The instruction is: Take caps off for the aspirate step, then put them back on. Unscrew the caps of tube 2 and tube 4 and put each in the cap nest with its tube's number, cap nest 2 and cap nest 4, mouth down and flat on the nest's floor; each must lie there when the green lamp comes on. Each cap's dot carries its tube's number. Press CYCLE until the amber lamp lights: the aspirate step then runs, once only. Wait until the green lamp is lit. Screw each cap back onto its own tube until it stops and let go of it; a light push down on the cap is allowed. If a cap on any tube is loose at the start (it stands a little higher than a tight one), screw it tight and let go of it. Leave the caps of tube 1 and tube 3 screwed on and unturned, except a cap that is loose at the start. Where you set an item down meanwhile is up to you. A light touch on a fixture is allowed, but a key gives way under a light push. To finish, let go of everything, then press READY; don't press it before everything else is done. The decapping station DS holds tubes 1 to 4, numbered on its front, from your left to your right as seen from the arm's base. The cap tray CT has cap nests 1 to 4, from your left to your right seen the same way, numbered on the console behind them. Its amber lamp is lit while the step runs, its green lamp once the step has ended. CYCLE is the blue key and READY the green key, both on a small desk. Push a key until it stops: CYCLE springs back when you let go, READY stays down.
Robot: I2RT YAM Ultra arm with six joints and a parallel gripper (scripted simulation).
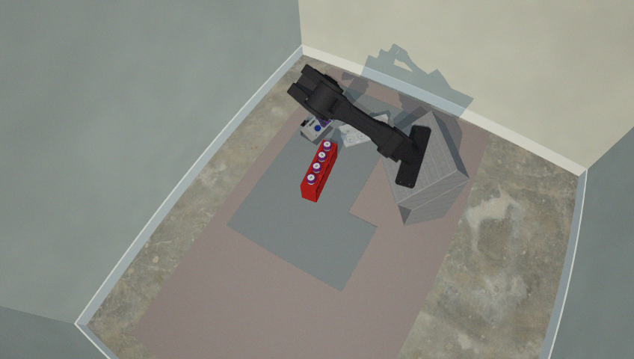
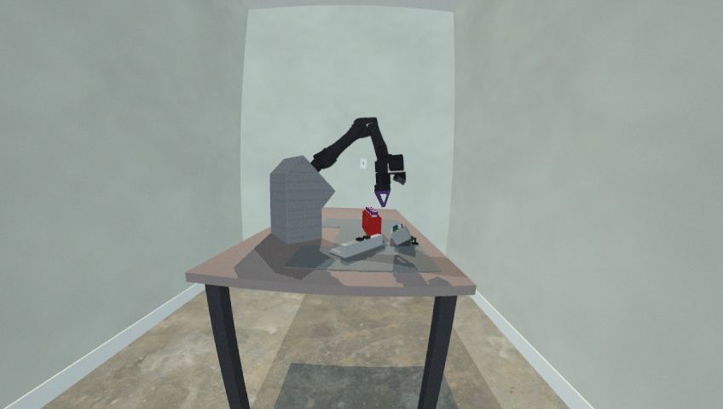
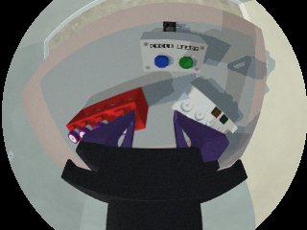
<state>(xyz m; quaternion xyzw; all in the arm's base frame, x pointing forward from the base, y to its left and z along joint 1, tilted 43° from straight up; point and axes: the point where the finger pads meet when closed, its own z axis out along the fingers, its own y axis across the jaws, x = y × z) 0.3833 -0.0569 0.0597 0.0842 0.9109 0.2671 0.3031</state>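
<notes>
The red decapping station (image 1: pixel 318 170) holds a row of purple caps with white dots; all sit on their tubes, from the near cap (image 1: pixel 310 179) to the far cap (image 1: pixel 326 144). It also shows in the wrist view (image 3: pixel 109 114). My gripper (image 2: pixel 382 198) hangs well above the table, over the gap between the station's end and the key desk (image 1: pixel 312 129). Its purple fingers stand half open with nothing between them. The blue key (image 3: pixel 161 61) and green key (image 3: pixel 186 61) sit on the desk. The white cap tray (image 3: pixel 205 114) has empty nests in view; its lamps look dark.
The grey pedestal (image 1: pixel 422 173) carrying the arm's base stands to the right of the station. My arm (image 1: pixel 356 120) covers part of the cap tray and the desk in the overhead view. A grey mat (image 1: pixel 306 222) lies under the fixtures.
</notes>
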